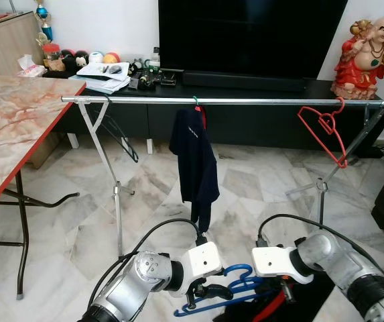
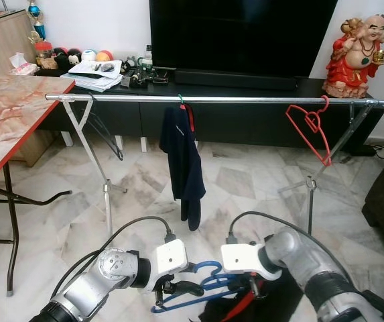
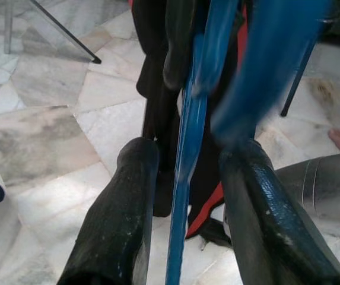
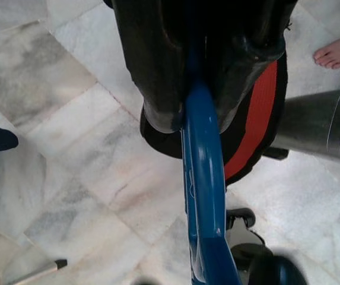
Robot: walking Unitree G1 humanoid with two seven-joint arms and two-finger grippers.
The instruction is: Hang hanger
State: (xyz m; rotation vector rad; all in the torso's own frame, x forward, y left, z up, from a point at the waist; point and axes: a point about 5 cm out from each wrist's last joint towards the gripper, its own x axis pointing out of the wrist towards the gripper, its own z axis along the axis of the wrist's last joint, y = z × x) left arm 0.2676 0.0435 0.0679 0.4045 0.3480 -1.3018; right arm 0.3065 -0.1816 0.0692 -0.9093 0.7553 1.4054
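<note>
- right pincer clamps the blue hanger; it could twist loose on the lift.
- left pincer gapes around it, its hook may miss the rail.

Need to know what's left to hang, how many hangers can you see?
4: a black hanger at the rail's left end, a green-hooked one under the navy garment, a red hanger toward the right end, a blue hanger between both grippers.

Shiny metal, smooth plastic, soft cloth

The rail is shiny silver metal. The blue hanger is smooth, glossy plastic, and the red hanger looks like plastic too. The dark blue shirt is soft matt cloth. The floor is polished marble. The table top looks smooth and marbled. The statue is glossy.
</note>
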